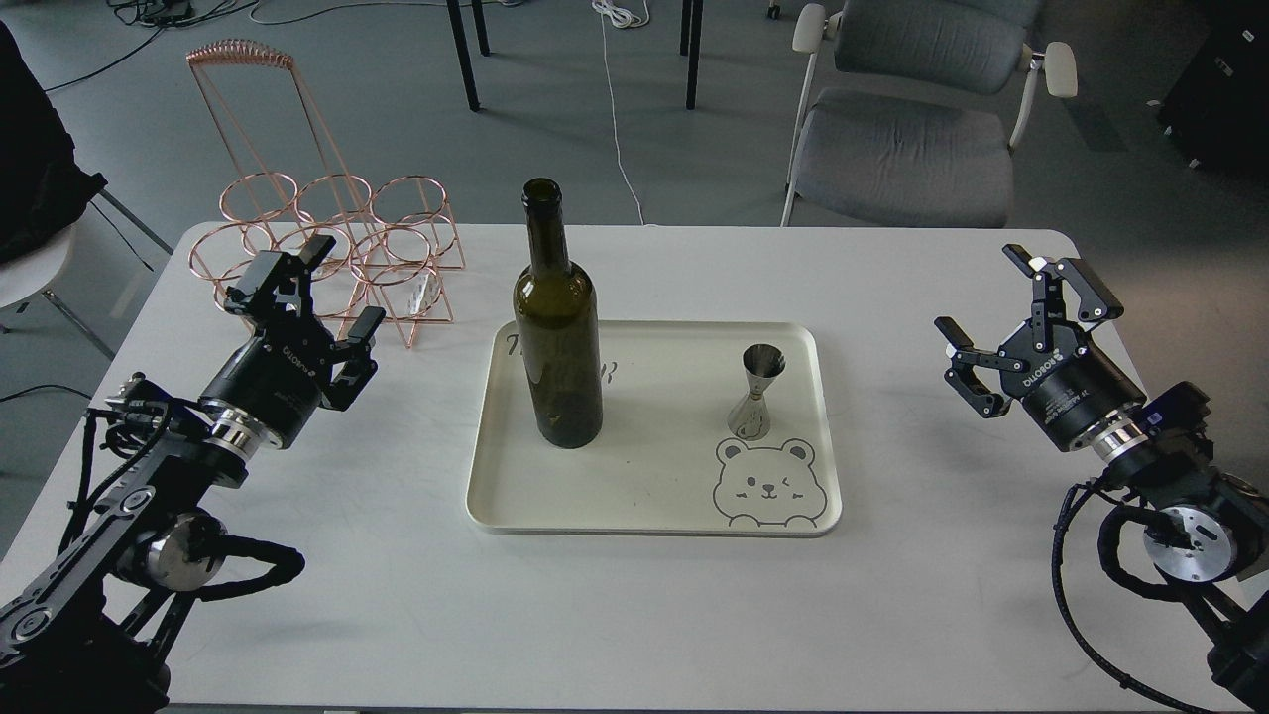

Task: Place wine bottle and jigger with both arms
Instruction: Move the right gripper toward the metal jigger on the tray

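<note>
The setting looks like an office or lab space turned into a robot test area. A white table (892, 278) stands on grey carpet-like flooring, with a grey office armchair (907, 119) on a white frame behind it. Loose cables (620, 129) trail across the floor, dark table legs (462, 55) show at the back, and black equipment (1219, 89) sits in the far right corner.

Left gripper (315, 300) raised at left, jaws spread, right gripper (1011, 322) raised at right, jaws spread
</note>
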{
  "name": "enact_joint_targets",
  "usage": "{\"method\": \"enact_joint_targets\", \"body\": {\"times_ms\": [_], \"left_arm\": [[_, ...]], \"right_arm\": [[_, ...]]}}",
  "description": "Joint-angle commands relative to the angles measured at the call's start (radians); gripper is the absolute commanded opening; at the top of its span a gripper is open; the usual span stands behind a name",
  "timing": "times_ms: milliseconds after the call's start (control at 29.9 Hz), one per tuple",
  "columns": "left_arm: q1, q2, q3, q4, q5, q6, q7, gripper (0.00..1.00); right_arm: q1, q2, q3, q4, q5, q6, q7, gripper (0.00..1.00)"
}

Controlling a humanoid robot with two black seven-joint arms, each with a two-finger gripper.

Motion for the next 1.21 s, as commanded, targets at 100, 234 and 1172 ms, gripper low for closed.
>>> {"method": "enact_joint_targets", "body": {"times_ms": [100, 234, 1172], "left_arm": [[-0.013, 0.029, 0.000, -0.003, 0.000, 0.004, -0.080, 0.98], [-0.013, 0.033, 0.002, -0.003, 0.000, 0.012, -0.202, 0.98], [-0.013, 0.032, 0.011, -0.026, 0.001, 0.001, -0.236, 0.98]], "right_arm": [[-0.032, -0.116, -0.005, 0.184, -0.570, 0.000, 0.132, 0.97], [-0.070, -0.188, -0.006, 0.290, -0.839, 0.000, 0.132, 0.97], [0.116, 0.163, -0.268, -0.058, -1.679, -0.725, 0.132, 0.98]]}}
